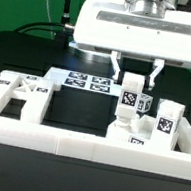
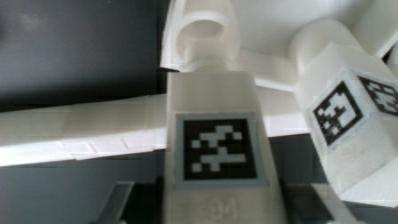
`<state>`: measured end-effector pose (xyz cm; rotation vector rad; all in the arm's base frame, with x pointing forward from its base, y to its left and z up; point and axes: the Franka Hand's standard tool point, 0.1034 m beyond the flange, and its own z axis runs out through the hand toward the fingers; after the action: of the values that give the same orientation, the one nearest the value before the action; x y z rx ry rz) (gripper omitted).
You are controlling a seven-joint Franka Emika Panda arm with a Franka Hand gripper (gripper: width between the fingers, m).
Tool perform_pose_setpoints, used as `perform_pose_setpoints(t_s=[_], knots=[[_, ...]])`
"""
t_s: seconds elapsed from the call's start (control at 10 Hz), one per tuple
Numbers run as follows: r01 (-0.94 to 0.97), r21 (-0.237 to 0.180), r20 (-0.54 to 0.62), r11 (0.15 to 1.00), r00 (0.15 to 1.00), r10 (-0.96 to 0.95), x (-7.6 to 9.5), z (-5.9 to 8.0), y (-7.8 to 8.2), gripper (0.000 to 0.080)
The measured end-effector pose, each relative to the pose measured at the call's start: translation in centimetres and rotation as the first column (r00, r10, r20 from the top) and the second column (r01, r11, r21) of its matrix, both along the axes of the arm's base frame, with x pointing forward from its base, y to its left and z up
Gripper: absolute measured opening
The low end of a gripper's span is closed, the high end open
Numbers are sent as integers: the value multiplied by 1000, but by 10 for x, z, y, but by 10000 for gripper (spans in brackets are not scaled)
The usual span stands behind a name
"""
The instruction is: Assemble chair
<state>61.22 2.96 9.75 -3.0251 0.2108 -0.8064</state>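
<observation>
Post [image 1: 131, 98] of the chair, square-ended with a tag on its face, stands upright just behind the border wall [image 1: 75, 141]. The gripper [image 1: 134, 78] is clamped on its upper end, fingers pressed to opposite sides. Whether its foot touches the table I cannot tell. The upright grip probably keeps it aligned for seating into another part. Just beside it stands another tagged block [image 1: 168, 118], and a smaller part [image 1: 136, 141] lies against the wall. Along the wall, toward the exterior view's left, rests a ladder-like frame [image 1: 17, 95], with the marker board [image 1: 86, 82] behind.
</observation>
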Motion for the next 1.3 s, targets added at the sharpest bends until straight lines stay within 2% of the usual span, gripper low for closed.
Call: perform_pose_setpoints(t_s=[0.7,1.3], knots=[[0,1,-2,1000,1000,0,0,1,0,287],[-4,0,-12,1000,1000,4,-9,-1,1,287]])
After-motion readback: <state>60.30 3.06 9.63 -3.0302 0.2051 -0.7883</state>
